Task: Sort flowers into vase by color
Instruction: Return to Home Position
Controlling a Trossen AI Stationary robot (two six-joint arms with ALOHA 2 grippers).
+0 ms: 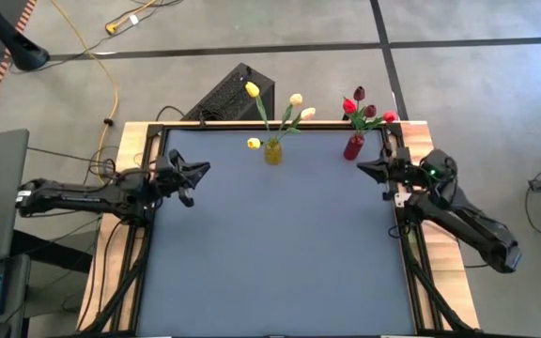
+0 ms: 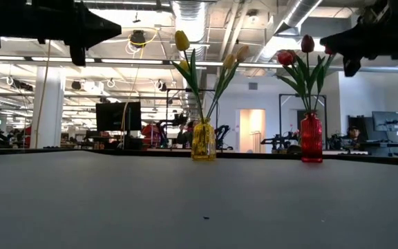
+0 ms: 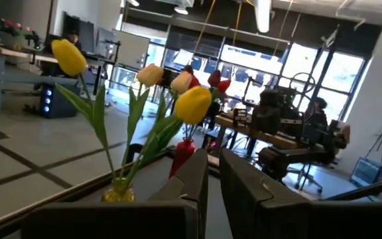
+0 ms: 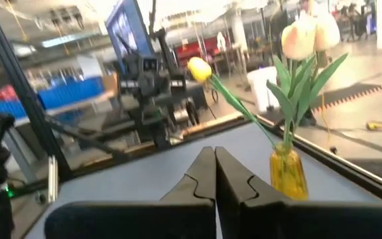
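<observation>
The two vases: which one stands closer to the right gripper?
The red vase, holding red tulips, stands beside the right gripper; the yellow vase sits farther off.

Opens onto a large workshop hall with a grey concrete floor (image 1: 458,84) crossed by dark lines (image 1: 252,49), a yellow cable (image 1: 87,52) trailing over it. Rises past a white column (image 2: 47,104), a dark monitor (image 2: 118,116) and tall bright windows (image 3: 304,66) to exposed pale ducts (image 2: 188,14) and strip lights (image 2: 19,66).
</observation>
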